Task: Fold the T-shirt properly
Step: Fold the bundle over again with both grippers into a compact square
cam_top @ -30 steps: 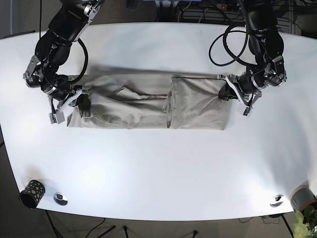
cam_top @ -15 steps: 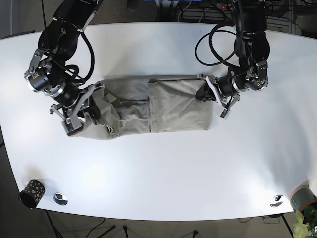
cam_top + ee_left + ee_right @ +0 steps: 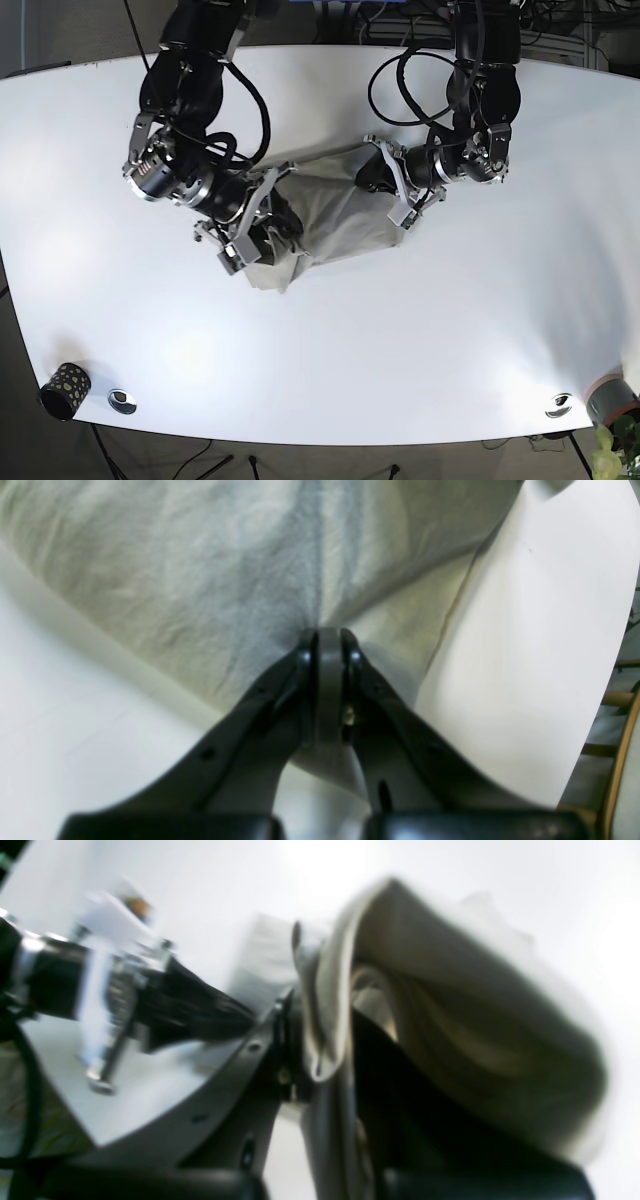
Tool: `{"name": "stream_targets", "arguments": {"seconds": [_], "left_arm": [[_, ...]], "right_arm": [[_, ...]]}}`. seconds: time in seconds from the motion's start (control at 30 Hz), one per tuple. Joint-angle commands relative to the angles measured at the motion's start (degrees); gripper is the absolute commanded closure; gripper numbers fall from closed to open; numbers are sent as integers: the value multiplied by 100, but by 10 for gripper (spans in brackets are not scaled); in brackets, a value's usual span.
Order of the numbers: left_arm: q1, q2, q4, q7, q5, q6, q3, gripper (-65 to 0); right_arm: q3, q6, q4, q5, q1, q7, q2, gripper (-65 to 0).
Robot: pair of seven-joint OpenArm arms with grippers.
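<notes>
Both grippers pinch the T-shirt [image 3: 330, 215]: left gripper [image 3: 327, 640] clamped on its edge, right gripper [image 3: 320, 1040] likewise (blurred). Risk: bunched layers beside the right gripper slipping, skewing the fold.

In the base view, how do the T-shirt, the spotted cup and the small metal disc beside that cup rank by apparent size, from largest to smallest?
1. T-shirt, bunched between the two grippers: by far the largest.
2. Spotted cup, at the table's lower left corner.
3. Metal disc, about half as wide as the cup.
</notes>
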Motion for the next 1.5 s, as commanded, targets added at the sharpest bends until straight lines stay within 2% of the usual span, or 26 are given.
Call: {"name": "stream_targets", "arguments": {"seconds": [0.0,0.17,0.2,0.27,0.33,0.43,0.5,0.63,0.8,0.93,1.13,1.3,1.37,1.47], "left_arm": [[-6,-2,29,175,166,-3,3,-3],[-6,-2,38,175,131,-3,3,-3],[-15,-2,38,166,131,-3,3,-3],[-24,-2,29,122,131,-3,3,-3],[-24,7,29,17,131,-3,3,-4],[-24,25,29,-36,131,-3,3,-4],[-24,34,29,-54,122,-3,3,-4],[-32,34,46,-54,113,-3,3,-4],[-41,34,161,-54,51,-3,-6,-4],[3,-125,565,-54,-344,-3,-58,-3],[179,-635,1057,-27,-1223,-3,-727,-3],[240,-1118,1119,-27,-1592,-3,-1245,-3],[240,-1311,1119,-27,-1584,-3,-1395,-3],[240,-1558,1119,-27,-1584,-3,-1474,-3]], "right_arm": [[-50,10,-301,87,97,241,-75,0],[-226,10,-1075,-318,334,495,-48,0],[-305,10,-1207,-397,405,548,-39,-32],[-428,10,-1339,-555,501,619,-4,-143],[-569,10,-1339,-704,528,636,40,-331],[-798,10,-1180,-687,536,636,119,-544],[-956,10,-996,-643,528,636,207,-645],[-1211,10,-627,-660,431,636,259,-650],[-965,10,-249,-652,299,636,259,-650],[-736,10,-108,-652,141,627,268,-650],[-622,10,-82,-678,-105,627,268,-650],[-543,10,-126,-678,-228,627,268,-650],[-560,10,-134,-678,-272,627,259,-606],[-560,10,-266,-678,-378,627,215,-463]]}}
